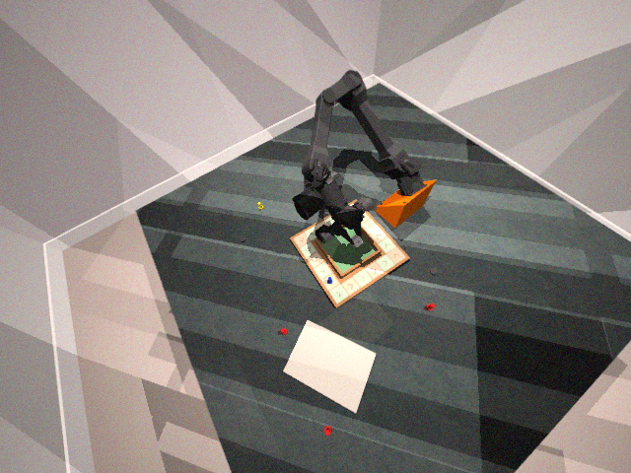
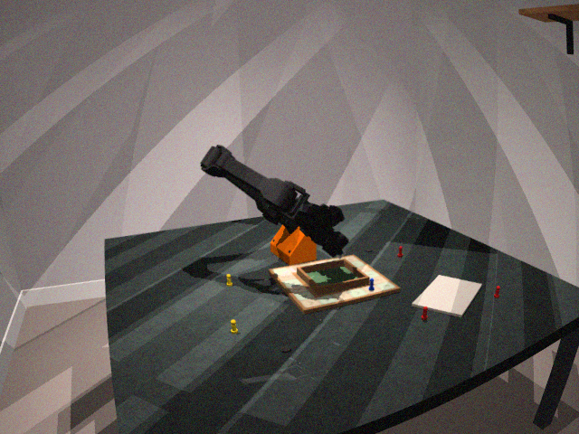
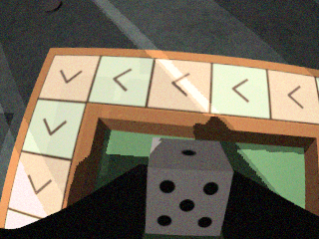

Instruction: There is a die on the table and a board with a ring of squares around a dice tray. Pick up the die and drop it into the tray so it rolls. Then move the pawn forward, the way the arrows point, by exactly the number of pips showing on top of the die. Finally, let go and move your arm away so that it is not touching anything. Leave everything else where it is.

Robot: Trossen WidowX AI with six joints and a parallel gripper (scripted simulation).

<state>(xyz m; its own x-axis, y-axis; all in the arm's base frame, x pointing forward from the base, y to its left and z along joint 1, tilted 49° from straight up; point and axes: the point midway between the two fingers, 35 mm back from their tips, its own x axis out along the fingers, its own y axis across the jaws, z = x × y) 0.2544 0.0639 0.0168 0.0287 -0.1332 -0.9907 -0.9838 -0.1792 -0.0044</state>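
My gripper (image 1: 356, 237) (image 2: 337, 252) (image 3: 184, 179) is shut on the die and holds it above the dice tray (image 1: 342, 275) (image 2: 343, 284) (image 3: 150, 117). The grey-white die (image 1: 357, 241) (image 3: 188, 194) shows five pips on the face towards the wrist camera and one pip on the adjoining upper face in that view. The board (image 1: 338, 295) (image 2: 304, 308) (image 3: 72, 77) has a ring of cream and pale green squares with arrows. The blue pawn (image 1: 329, 280) (image 2: 371, 284) stands on a square near the board's corner. The die cannot be made out in the exterior view.
An orange block (image 1: 407, 206) (image 2: 298, 247) is at the arm's base. A white sheet (image 1: 329, 364) (image 2: 448, 295) lies beyond the board. Red pawns (image 1: 283, 331) (image 1: 430, 306) (image 1: 327, 431) and yellow pawns (image 2: 229, 280) (image 2: 233, 326) stand around. A small dark disc (image 1: 433, 271) lies beside the board.
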